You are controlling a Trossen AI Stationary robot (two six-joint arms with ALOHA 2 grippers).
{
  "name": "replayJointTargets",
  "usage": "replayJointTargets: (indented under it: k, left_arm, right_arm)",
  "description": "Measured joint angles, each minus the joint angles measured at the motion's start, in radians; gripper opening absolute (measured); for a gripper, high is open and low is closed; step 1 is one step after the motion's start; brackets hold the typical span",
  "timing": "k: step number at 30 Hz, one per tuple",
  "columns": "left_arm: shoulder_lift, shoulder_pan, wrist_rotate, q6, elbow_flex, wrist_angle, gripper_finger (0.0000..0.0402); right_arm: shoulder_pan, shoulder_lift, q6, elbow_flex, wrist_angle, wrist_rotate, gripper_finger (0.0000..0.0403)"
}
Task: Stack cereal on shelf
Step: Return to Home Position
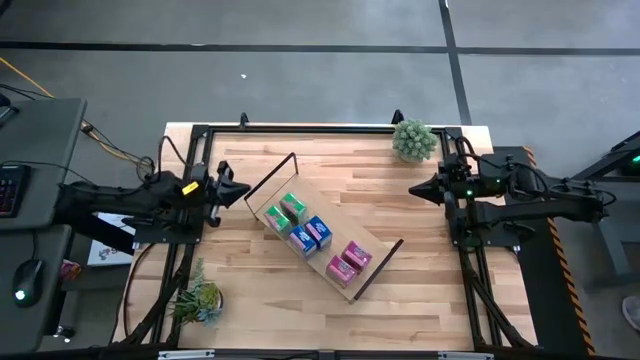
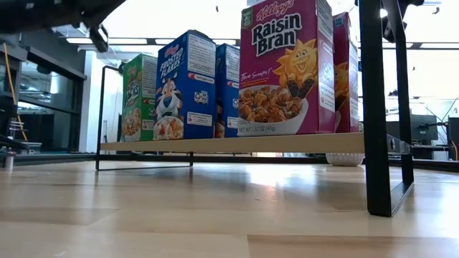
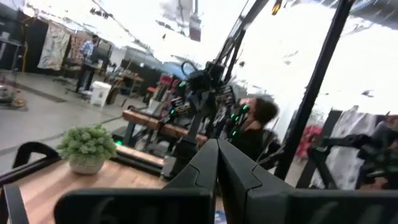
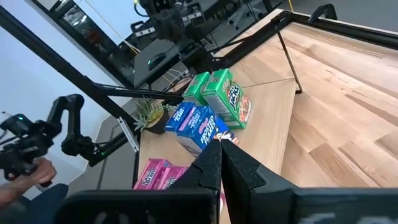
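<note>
The shelf [image 1: 345, 226] is a light-wood board with black wire ends, lying slantwise in the middle of the table. Six small cereal boxes stand on it in pairs: green [image 1: 286, 213], blue [image 1: 311, 236], pink [image 1: 348, 262]. In the low view they stand upright on the board [image 2: 229, 143]: green [image 2: 140, 97], blue [image 2: 185, 86], pink Raisin Bran [image 2: 287, 68]. My left gripper [image 1: 243, 190] hovers shut beside the shelf's left end. My right gripper [image 1: 414, 189] is shut too, above bare table right of the shelf, looking at the boxes [image 4: 217, 93].
One potted plant [image 1: 414, 140] stands at the far right corner, another [image 1: 197, 298] at the near left. A black frame [image 1: 300, 127] runs along the table's edges. Bare wood lies between the shelf and the right gripper. A person [image 3: 258, 118] sits beyond the table.
</note>
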State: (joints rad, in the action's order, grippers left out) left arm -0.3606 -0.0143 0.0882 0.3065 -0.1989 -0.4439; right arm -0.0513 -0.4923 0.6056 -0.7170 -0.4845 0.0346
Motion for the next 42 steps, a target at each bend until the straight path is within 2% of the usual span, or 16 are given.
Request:
replayJointTargets:
  k: [8, 16, 24, 32, 42]
  left_arm:
    - [0.153, 0.0, 0.0, 0.05, 0.177, -0.117, 0.0]
    - [0.202, 0.0, -0.013, 0.033, 0.185, -0.02, 0.0]
    - [0.201, 0.001, 0.011, 0.084, 0.185, 0.188, 0.0]
    - [0.201, 0.0, 0.013, 0.12, 0.184, 0.427, 0.0]
    - [0.179, 0.001, 0.007, -0.036, 0.184, 0.425, 0.0]
  right_arm:
    - [0.0, 0.0, 0.023, 0.0, 0.007, -0.004, 0.0]
    - [0.0, 0.001, 0.007, 0.0, 0.009, -0.005, 0.0]
    - [0.0, 0.004, -0.057, 0.0, -0.01, 0.006, 0.0]
    - [0.0, 0.035, -0.164, 0.0, -0.013, 0.122, 0.0]
    - [0.0, 0.125, -0.328, 0.0, -0.047, 0.186, 0.0]
